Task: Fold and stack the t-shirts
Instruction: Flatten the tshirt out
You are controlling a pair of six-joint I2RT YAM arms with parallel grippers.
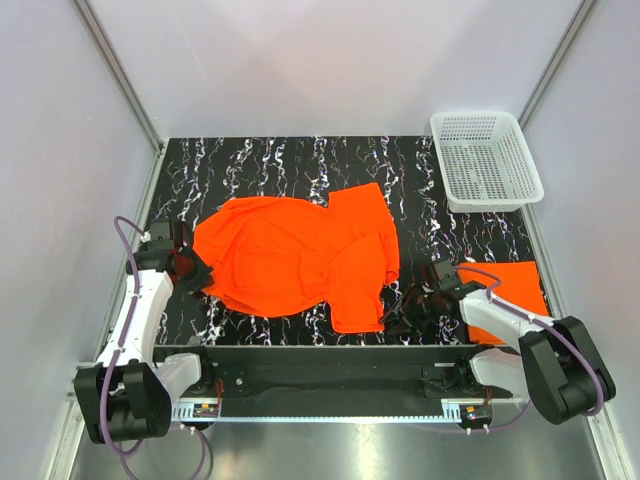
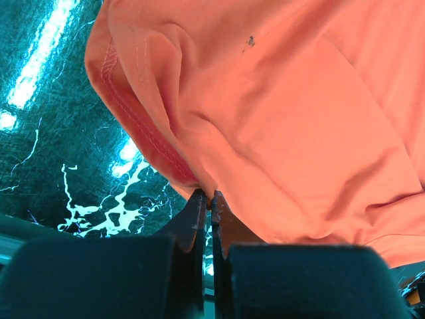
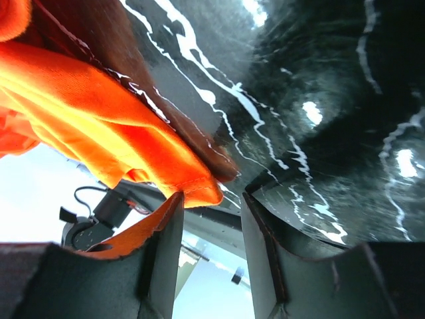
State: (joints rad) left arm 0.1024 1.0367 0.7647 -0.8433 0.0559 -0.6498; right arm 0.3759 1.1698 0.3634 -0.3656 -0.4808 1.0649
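Left gripper [image 2: 207,199]: clenched on the stitched left edge of the shirt [image 1: 290,255], cloth bunched at the tips.
Right gripper [image 3: 209,216]: jaws apart, grasping nothing; the shirt's near right corner lies against or just beside one finger [image 3: 163,252], which of the two cannot be told.
Shirt: spread loosely on the table [image 1: 250,160], long axis left to right, between the two grippers; the loose near corner lies to the left of the right gripper, so the right arm is the nearer for taking it.
Folded shirt [image 1: 520,275]: flat at the right edge, under the right arm.
Basket [image 1: 487,165]: far right corner, well apart from both shirts.
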